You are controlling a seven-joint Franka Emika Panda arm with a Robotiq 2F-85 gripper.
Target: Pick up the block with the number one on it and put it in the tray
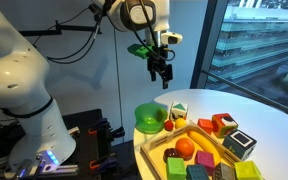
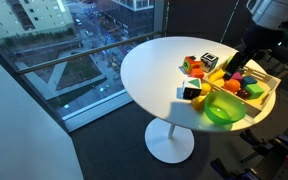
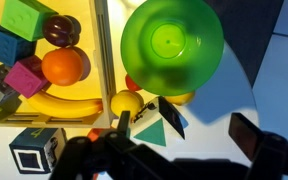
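Here, number-one block (image 1: 179,110): small pale cube, green-black marks, beside green bowl (image 1: 145,121); gripper (image 1: 161,74) released, aloft.

round green bowl (image 3: 172,45): translucent plastic, glossy, bright highlight at the centre.
shallow rectangular light-wood tray (image 3: 87,20): smooth, low sheen.
round white table top (image 2: 154,65): smooth, matt.
white robot arm shell (image 1: 19,75): glossy moulded plastic.
black gripper (image 1: 161,74): dark matt finish.
green cube block (image 3: 24,15): matt, looks painted.
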